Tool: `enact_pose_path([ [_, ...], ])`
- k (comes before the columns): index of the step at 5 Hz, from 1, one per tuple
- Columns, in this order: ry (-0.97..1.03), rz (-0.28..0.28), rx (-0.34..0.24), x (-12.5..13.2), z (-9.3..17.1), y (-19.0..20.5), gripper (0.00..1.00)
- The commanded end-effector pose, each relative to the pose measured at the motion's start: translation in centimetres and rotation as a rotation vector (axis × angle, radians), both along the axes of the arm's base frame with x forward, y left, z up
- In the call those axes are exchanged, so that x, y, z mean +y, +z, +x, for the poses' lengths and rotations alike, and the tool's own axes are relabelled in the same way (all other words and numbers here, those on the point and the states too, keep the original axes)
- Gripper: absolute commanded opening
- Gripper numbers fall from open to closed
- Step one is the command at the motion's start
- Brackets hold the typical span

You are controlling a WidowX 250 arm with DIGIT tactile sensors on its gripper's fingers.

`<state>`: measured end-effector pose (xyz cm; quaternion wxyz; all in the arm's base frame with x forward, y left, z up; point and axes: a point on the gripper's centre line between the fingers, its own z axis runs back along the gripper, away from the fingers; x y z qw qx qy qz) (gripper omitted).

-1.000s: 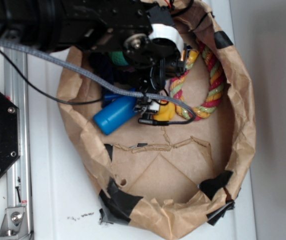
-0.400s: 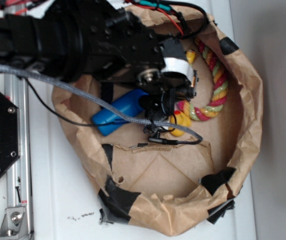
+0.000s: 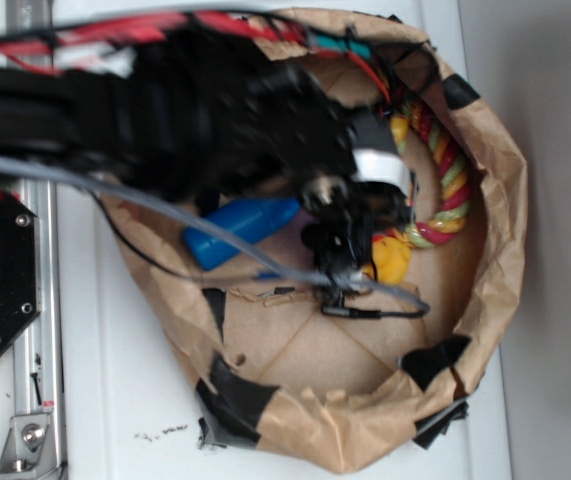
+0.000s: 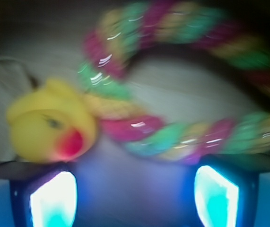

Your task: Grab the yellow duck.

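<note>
With your gripper (image 4: pixel 135 194) spread wide and empty, shift left until the yellow duck (image 4: pixel 52 123) sits between the fingers, clear of the rope ring (image 4: pixel 182 132), before closing.

My arm has swung further right across the paper bowl (image 3: pixel 485 250), now blurred. Claw (image 3: pixel 350 265) has travelled toward the rope ring (image 3: pixel 445 215). The yellow duck (image 3: pixel 393 258) shifted right with it, now against the ring's lower edge. More of the blue bottle (image 3: pixel 240 228) is uncovered.
</note>
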<state>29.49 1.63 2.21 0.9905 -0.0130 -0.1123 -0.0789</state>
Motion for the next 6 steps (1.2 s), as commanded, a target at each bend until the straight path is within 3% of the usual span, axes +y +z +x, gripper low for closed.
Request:
enact_pose_path([
  [1, 0.132, -0.063, -0.020, 1.9, -0.6, 6.7, 1.00],
  [2, 0.184, -0.078, -0.041, 2.5, -0.3, 7.7, 1.00],
  [3, 0.247, -0.095, -0.031, 2.5, 0.6, 6.4, 1.00],
  [6, 0.302, -0.166, -0.058, 0.7, 3.0, 4.0, 1.00],
])
